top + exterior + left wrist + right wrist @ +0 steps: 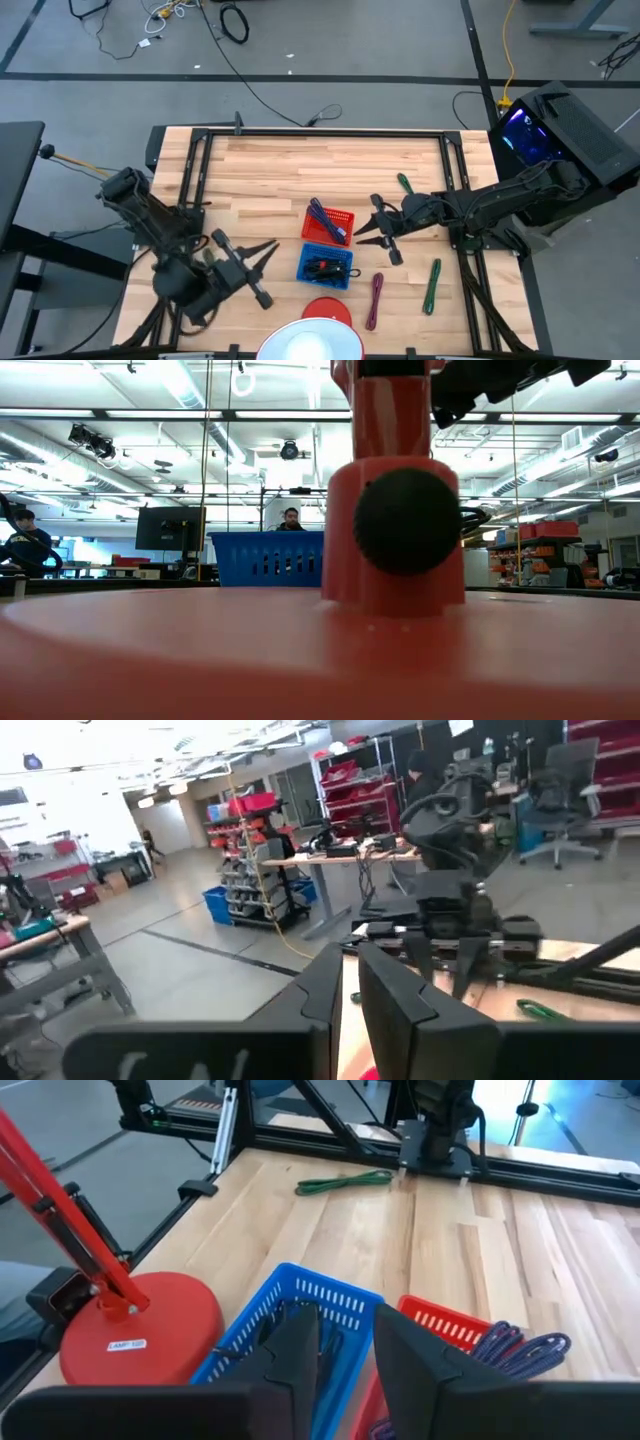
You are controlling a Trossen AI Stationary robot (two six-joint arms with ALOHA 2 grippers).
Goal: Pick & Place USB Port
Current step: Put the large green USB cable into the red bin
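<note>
Bundled cables are the only things here that could match the task's USB port. A purple one (375, 298) and a green one (432, 283) lie on the table near the front. Another green one (404, 184) lies farther back. A red basket (343, 216) holds blue-purple cables (520, 1348), and a blue basket (325, 265) holds a black cable. My right gripper (365, 222) hovers open beside the red basket, above the blue basket's edge (300, 1290). My left gripper (272, 246) points level toward the baskets from the left. It has a narrow gap (345, 995) with nothing in it.
A red lamp base (325, 310) with a white head (310, 345) stands at the front edge, and it fills the low view (390, 540). Black frame rails (320, 134) border the table. People sit in the room behind (290, 518).
</note>
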